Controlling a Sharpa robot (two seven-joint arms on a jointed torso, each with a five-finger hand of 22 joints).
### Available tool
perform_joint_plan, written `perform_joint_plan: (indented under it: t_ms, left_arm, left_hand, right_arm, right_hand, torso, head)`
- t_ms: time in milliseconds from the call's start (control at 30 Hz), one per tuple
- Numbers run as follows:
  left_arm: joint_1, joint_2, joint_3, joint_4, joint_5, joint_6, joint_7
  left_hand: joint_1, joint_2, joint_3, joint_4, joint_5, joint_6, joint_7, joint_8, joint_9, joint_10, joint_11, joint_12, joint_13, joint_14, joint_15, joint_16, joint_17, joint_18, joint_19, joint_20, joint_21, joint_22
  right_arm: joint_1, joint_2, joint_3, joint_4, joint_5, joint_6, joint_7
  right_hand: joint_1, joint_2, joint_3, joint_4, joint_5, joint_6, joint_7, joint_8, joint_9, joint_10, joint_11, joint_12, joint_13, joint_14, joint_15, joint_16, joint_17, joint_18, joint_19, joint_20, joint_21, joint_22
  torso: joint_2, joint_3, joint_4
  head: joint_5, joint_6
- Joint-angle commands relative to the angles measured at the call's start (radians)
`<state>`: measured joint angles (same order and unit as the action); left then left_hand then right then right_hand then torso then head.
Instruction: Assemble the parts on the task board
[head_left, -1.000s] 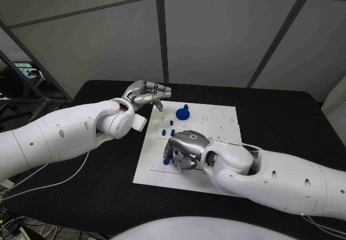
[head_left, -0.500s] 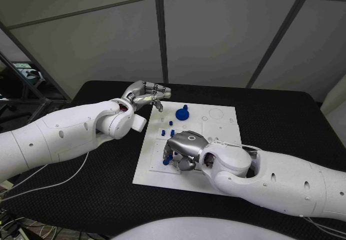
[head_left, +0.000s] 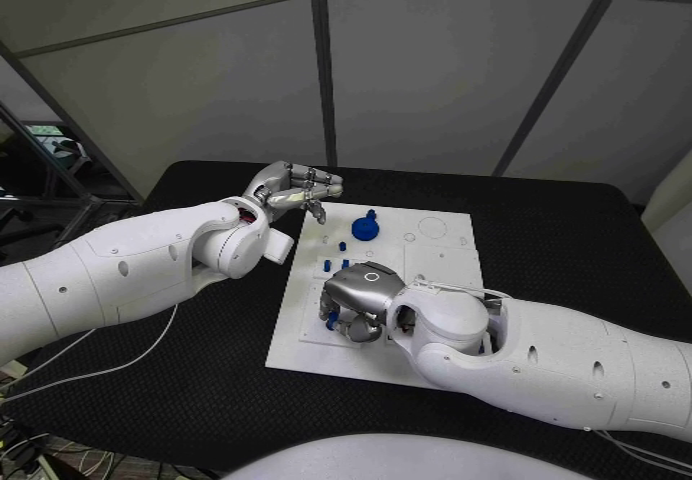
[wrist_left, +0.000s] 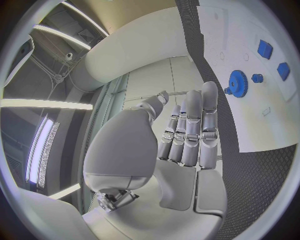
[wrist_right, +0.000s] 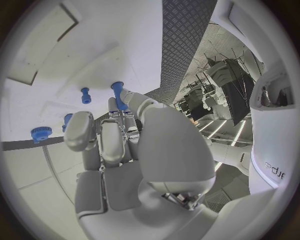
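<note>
The white task board (head_left: 440, 250) lies in the middle of the black table. A blue gear (head_left: 365, 228) stands at its far left, with small blue pegs (head_left: 336, 264) nearer to me. My right hand (head_left: 361, 295) hovers low over the board's near-left part, fingers bent down beside a blue peg (head_left: 332, 320). In the right wrist view, my fingertips (wrist_right: 123, 100) reach that peg (wrist_right: 117, 89); a grip is not visible. My left hand (head_left: 293, 190) is raised beyond the board's far-left corner and holds nothing, its fingers (wrist_left: 187, 125) lying side by side.
Other blue pegs (wrist_right: 85, 95) and a small blue gear (wrist_right: 39, 133) stand on the board (wrist_right: 50, 65) near my right hand. The left wrist view shows the big gear (wrist_left: 237, 81) and two blue blocks (wrist_left: 265, 48). Black table surrounds the board.
My right hand has slid slightly to the left over the board's near-left part. The left hand has stayed where it was.
</note>
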<state>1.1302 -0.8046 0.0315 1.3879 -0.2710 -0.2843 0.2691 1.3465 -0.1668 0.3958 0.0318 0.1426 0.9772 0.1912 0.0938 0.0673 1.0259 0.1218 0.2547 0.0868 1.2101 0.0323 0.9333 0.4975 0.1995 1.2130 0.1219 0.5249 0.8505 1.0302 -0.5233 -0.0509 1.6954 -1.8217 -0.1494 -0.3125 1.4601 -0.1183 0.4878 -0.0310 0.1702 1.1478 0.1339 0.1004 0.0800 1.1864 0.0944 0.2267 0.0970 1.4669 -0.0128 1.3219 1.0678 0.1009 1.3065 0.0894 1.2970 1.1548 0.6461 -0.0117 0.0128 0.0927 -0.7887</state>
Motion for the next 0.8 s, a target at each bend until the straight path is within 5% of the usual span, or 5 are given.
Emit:
perform_joint_plan:
  t_ms: [33,200,300,467,800]
  left_arm:
    - [0.002,0.0,0.001,0.001,0.003,0.009,0.0]
    - [0.002,0.001,0.001,0.001,0.003,0.009,0.0]
    - [0.002,0.0,0.001,0.0,0.003,0.01,-0.001]
    - [0.002,0.0,0.001,0.0,0.003,0.009,-0.002]
    - [0.002,-0.002,0.001,0.0,0.003,0.009,-0.004]
  left_hand:
    - [0.001,0.013,-0.006,0.0,0.001,-0.004,0.0,-0.005,-0.001,-0.01,0.0,0.004,0.0,-0.008,0.001,0.007,-0.001,-0.018,-0.001,0.005,-0.005,-0.001]
    - [0.001,0.013,-0.006,0.0,0.001,-0.004,0.0,-0.005,-0.001,-0.01,0.0,0.004,0.0,-0.008,0.001,0.007,-0.001,-0.018,-0.001,0.005,-0.005,-0.001]
    - [0.001,0.013,-0.007,0.0,0.001,-0.005,0.0,-0.005,-0.001,-0.012,0.0,0.005,0.0,-0.009,0.001,0.007,-0.001,-0.018,-0.001,0.005,-0.006,-0.002]
    - [0.001,0.013,-0.008,0.0,0.001,-0.006,0.0,-0.005,-0.001,-0.013,0.001,0.005,0.0,-0.009,0.001,0.007,-0.002,-0.018,-0.001,0.005,-0.006,-0.002]
    - [0.002,0.014,-0.01,0.0,0.001,-0.007,0.001,-0.005,-0.001,-0.018,0.001,0.006,0.0,-0.01,0.002,0.008,-0.004,-0.018,0.0,0.006,-0.007,-0.003]
  right_arm:
    - [-0.001,0.003,-0.002,-0.003,-0.012,0.018,-0.004]
    - [-0.001,0.005,-0.002,-0.008,-0.004,-0.01,0.006]
    - [-0.001,0.005,-0.002,-0.01,0.0,-0.039,0.016]
    - [-0.001,0.002,-0.002,-0.009,0.003,-0.078,0.031]
    - [-0.001,-0.015,-0.002,0.004,0.013,-0.137,0.049]
  right_hand:
    - [-0.017,0.001,-0.005,0.005,0.001,-0.002,0.007,-0.007,-0.002,0.03,-0.03,-0.005,-0.001,0.019,-0.004,-0.004,-0.002,-0.005,-0.01,0.001,-0.001,-0.002]
    - [-0.046,-0.013,-0.004,0.017,0.008,-0.053,0.021,-0.036,-0.013,-0.042,-0.01,-0.051,-0.021,0.018,0.013,-0.006,-0.008,-0.003,-0.019,0.012,-0.009,-0.012]
    - [-0.066,-0.035,-0.004,0.024,0.018,-0.133,0.028,-0.041,-0.018,-0.105,0.005,-0.081,-0.034,0.01,0.026,-0.018,-0.031,0.008,-0.055,0.024,-0.046,-0.063]
    - [-0.08,-0.06,-0.023,0.029,0.02,-0.223,0.018,-0.039,-0.016,-0.177,0.017,-0.092,-0.032,-0.001,0.035,-0.039,-0.068,0.019,-0.089,0.035,-0.087,-0.114]
    - [-0.085,-0.066,-0.092,0.042,0.024,-0.254,0.004,-0.037,-0.013,-0.221,0.019,-0.061,-0.03,-0.007,0.037,-0.059,-0.101,0.025,-0.099,0.039,-0.116,-0.145]
  torso:
    - [0.0,0.0002,-0.0008]
    - [0.0,0.0006,-0.0012]
    - [0.0,0.001,-0.0014]
    - [0.0,0.001,-0.0007]
    - [0.001,0.0012,-0.0014]
  head:
    - [0.002,-0.001]
    - [0.002,0.001]
    - [0.003,0.001]
    - [0.002,0.003]
    - [0.001,0.003]
